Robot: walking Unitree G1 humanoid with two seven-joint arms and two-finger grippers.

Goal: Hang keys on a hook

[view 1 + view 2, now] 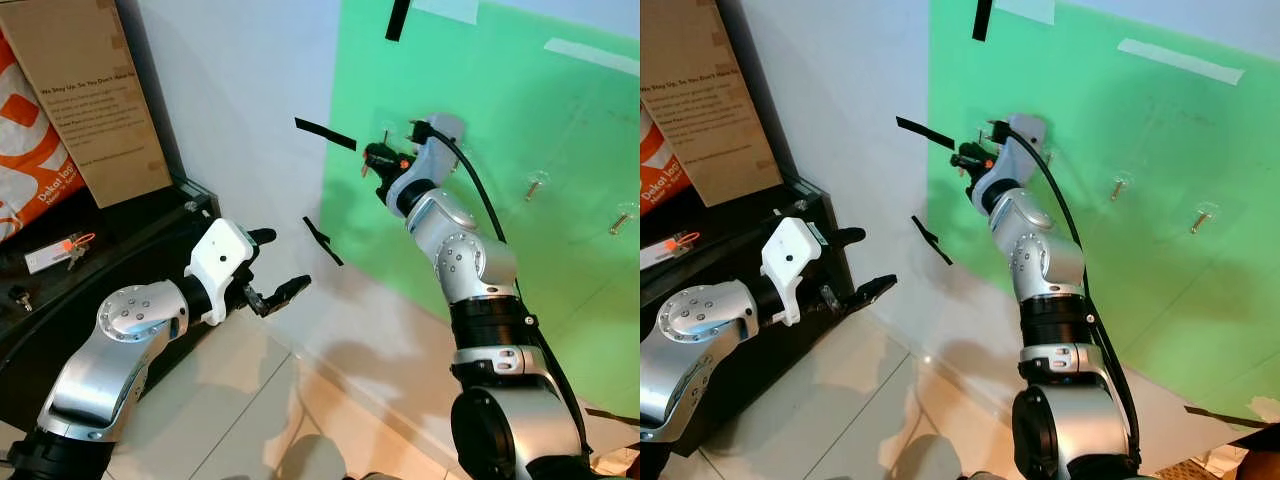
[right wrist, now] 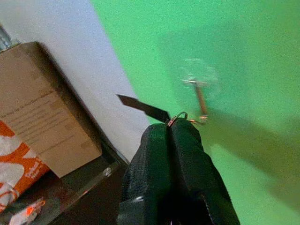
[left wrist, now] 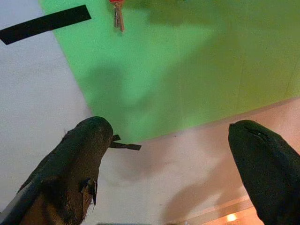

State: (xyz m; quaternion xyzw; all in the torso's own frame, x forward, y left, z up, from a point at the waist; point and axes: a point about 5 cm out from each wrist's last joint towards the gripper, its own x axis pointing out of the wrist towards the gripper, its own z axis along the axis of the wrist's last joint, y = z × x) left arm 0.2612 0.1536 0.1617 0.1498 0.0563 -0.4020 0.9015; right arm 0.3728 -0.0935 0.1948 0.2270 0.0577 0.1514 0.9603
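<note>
Left gripper (image 3: 176,164) fingers (image 3: 77,164) spreading wide apart, holding nothing, facing green wall panel (image 3: 197,70). Key (image 3: 118,15) hanging in front of panel. Black tape strip (image 3: 44,23) lying on white wall (image 3: 33,98) beside panel.

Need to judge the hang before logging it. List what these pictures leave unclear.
- Key ring and hook, right wrist view: blurred; whether the ring is on the hook cannot be told.
- Keys, left wrist view: top cut by the edge.
- Right gripper, eye views: too small to show its hold.
</note>
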